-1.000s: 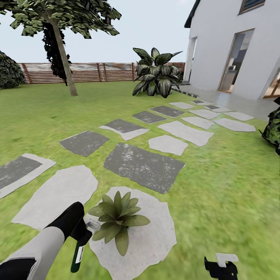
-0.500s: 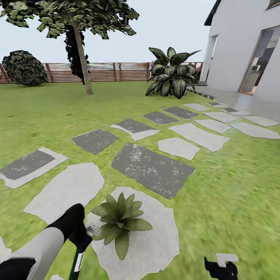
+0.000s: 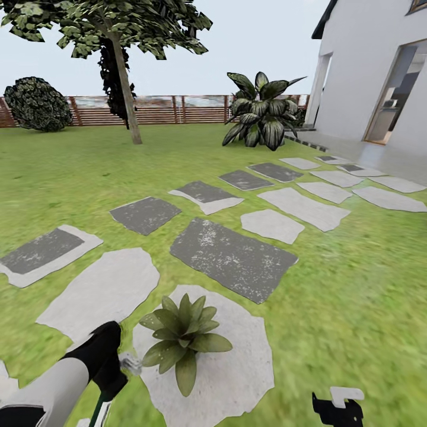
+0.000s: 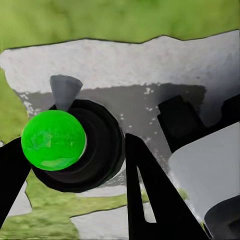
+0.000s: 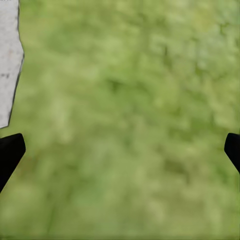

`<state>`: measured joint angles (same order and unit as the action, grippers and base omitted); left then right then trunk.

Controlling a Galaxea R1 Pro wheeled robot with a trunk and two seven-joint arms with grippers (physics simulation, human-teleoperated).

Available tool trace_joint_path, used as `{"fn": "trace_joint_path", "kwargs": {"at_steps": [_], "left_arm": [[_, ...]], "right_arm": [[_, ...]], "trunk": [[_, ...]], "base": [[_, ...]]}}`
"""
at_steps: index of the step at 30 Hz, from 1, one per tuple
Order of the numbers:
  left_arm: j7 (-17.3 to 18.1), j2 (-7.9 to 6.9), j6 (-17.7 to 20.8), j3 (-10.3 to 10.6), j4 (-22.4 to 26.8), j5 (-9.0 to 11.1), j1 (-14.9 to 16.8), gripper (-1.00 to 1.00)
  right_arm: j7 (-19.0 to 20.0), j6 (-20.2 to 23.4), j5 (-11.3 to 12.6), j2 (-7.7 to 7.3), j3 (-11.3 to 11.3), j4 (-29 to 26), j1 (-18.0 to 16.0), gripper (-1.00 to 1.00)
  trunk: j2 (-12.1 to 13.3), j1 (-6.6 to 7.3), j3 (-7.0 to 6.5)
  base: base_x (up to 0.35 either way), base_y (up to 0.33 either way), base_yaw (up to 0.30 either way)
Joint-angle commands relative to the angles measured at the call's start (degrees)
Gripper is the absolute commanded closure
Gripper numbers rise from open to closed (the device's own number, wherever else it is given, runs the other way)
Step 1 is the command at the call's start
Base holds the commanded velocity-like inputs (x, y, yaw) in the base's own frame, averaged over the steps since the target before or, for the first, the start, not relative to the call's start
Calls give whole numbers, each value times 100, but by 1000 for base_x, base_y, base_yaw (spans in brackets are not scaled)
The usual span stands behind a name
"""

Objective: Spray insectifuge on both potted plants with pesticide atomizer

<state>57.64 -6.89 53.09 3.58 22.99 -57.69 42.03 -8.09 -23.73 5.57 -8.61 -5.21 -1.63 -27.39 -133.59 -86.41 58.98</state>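
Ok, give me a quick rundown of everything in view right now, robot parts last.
potted plant: one, green spiky rosette, on the nearest pale stepping stone.
stepping stones: many, pale and dark grey, running across the lawn toward the house.
tree: one, by the brown slat fence.
large leafy plant: one, dark green, near the house.
round bush: one, dark, at the fence.
pesticide atomizer: one, dark with a bright green mark, in the left pincer.
right pincer: open, above grass.

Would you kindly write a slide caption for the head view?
Left gripper holds the atomizer beside a potted plant on a pale stepping stone, lawn around.
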Motion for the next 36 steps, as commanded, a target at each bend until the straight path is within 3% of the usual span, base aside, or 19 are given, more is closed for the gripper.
{"fn": "trace_joint_path", "kwargs": {"at_steps": [1, 5, 14, 36], "left_arm": [[53, -82, 29, 30, 12, 8, -18, 100], [65, -206, 3, 24, 13, 20, -34, 100], [64, -148, 10, -19, 97, 59, -36, 100], [78, -147, 42, -13, 153, 72, 25, 100]], "right_arm": [[-9, -19, 58, 0, -49, 1, -3, -100], [-9, -19, 58, 4, -50, -4, -3, -100], [-9, -17, 58, 9, -50, -4, -3, -100], [-9, -17, 58, 21, -50, -4, -3, -100]], "trunk": [[-2, 1, 5], [-2, 1, 5], [-2, 1, 5], [-2, 1, 5]], "base": [[0, 0, 0], [0, 0, 49], [15, -14, 228], [28, -241, 37]]}}
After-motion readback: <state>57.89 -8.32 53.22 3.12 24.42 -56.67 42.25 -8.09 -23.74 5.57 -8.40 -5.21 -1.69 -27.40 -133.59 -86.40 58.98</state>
